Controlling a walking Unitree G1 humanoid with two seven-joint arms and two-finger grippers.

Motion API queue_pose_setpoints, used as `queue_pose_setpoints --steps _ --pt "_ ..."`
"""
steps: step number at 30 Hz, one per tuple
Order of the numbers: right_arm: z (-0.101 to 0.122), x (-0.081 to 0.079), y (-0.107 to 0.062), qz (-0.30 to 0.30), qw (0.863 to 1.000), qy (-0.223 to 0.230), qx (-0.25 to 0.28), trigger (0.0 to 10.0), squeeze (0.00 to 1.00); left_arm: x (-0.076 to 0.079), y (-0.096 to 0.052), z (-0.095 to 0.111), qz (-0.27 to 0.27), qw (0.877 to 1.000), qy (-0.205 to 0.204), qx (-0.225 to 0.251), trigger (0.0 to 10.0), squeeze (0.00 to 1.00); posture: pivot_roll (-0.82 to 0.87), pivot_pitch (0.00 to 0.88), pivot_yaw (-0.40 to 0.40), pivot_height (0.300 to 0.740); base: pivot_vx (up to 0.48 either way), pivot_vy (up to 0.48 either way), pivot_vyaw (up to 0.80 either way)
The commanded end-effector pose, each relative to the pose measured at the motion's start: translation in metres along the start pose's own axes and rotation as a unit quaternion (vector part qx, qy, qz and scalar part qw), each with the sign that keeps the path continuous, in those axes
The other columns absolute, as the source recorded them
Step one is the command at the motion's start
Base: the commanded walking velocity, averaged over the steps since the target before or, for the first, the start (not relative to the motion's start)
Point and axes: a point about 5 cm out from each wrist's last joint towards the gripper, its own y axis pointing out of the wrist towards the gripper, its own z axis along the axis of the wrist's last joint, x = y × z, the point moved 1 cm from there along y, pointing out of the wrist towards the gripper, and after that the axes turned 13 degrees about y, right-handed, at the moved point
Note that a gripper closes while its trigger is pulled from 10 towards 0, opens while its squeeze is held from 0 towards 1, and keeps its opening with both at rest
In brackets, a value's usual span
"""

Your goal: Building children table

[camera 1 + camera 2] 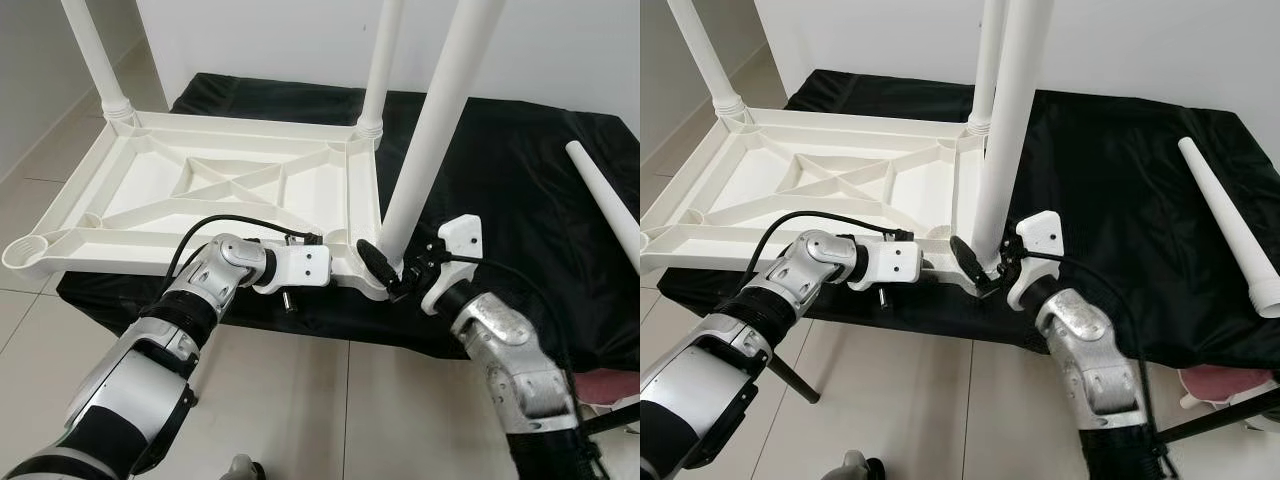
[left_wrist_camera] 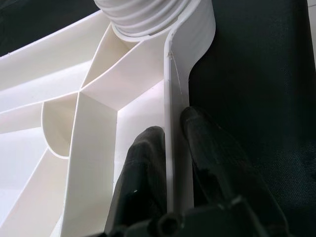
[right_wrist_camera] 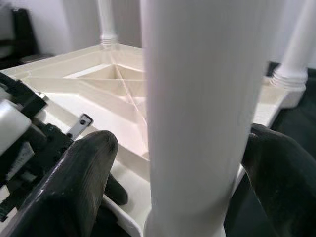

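Left eye view: white plastic tabletop (image 1: pixel 200 190) lies upside down on a black cloth (image 1: pixel 500 180), ribs facing up. Two legs already stand in the far corner sockets: far left leg (image 1: pixel 95 50) and far right leg (image 1: pixel 382 60). A third, the near leg (image 1: pixel 430 130), stands slightly tilted at the near right corner, its foot end at the socket. Right gripper (image 1: pixel 392 275) is at the base of that leg, one black finger on each side of it. Left gripper (image 1: pixel 335 240) reaches in from the left along the tabletop's near edge, next to the same corner. A loose leg (image 1: pixel 605 200) lies on the cloth off to the right, well apart from the table. Right eye view: same layout; tiled floor (image 1: pixel 930 400) below the cloth edge. Left wrist view: left fingers (image 2: pixel 143 168) straddle the tabletop's thin rim wall, one on each side, clamped on it; ribbed leg collar just beyond. Right wrist view: right fingers (image 3: pixel 74 182) sit either side of the near leg, open around it, with a gap on the left side.
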Motion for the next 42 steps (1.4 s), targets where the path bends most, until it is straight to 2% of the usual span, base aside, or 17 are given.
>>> queue_pose_setpoints --steps 1,5,17,34,35,36,37,38,39,40,42 --pt "-0.005 0.000 0.001 0.013 1.000 0.005 -0.016 10.0 0.00 0.013 0.003 -0.002 -0.070 0.998 0.008 0.008 0.0 0.00 -0.02 0.130 -0.005 0.740 0.000 0.000 0.00" --pt "-0.007 0.006 0.004 0.024 0.999 -0.010 -0.034 10.0 0.00 0.013 0.001 -0.002 -0.069 0.997 0.010 0.010 0.0 0.00 -0.01 0.130 -0.010 0.740 0.000 0.000 0.00" --pt "-0.009 0.019 0.013 0.037 0.998 0.003 -0.050 10.0 0.00 0.014 0.000 -0.003 -0.069 0.997 0.010 0.014 0.0 0.00 -0.01 0.135 -0.011 0.740 0.000 0.000 0.00" --pt "-0.007 0.019 0.019 0.071 0.996 -0.001 -0.056 10.0 0.00 0.014 0.000 -0.002 -0.068 0.997 0.008 0.020 0.0 0.00 0.00 0.134 -0.015 0.740 0.000 0.000 0.00" --pt "-0.008 0.019 0.020 0.073 0.996 -0.002 -0.059 8.2 0.00 0.014 0.000 -0.002 -0.069 0.997 0.008 0.020 0.0 0.00 0.00 0.134 -0.015 0.740 0.000 0.000 0.00" --pt "-0.008 0.019 0.020 0.073 0.996 -0.002 -0.059 8.2 0.00 0.014 0.000 -0.002 -0.069 0.997 0.008 0.020 0.0 0.00 0.00 0.134 -0.015 0.740 0.000 0.000 0.00" --pt "-0.010 0.021 0.020 0.073 0.995 -0.003 -0.063 4.7 0.00 0.014 0.000 -0.002 -0.069 0.997 0.008 0.021 0.0 0.00 0.00 0.134 -0.015 0.740 0.000 0.000 0.00" --pt "-0.010 0.021 0.020 0.073 0.995 -0.003 -0.063 4.7 0.00 0.014 0.000 -0.002 -0.069 0.997 0.008 0.021 0.0 0.00 0.00 0.134 -0.015 0.740 0.000 0.000 0.00" --pt "-0.012 0.022 0.020 0.073 0.995 -0.005 -0.068 3.1 0.00 0.014 0.000 -0.002 -0.069 0.997 0.008 0.022 0.0 0.00 0.00 0.134 -0.014 0.740 0.000 0.000 0.00" --pt "-0.013 0.024 0.021 0.072 0.995 -0.006 -0.071 0.0 0.00 0.014 0.000 -0.001 -0.069 0.997 0.008 0.022 0.0 0.00 0.00 0.134 -0.013 0.740 0.000 0.000 0.00" --pt "-0.014 0.025 0.021 0.072 0.995 -0.006 -0.073 0.0 0.00 0.014 0.001 -0.001 -0.069 0.997 0.008 0.022 0.0 0.00 0.00 0.134 -0.013 0.740 0.000 0.000 0.00"
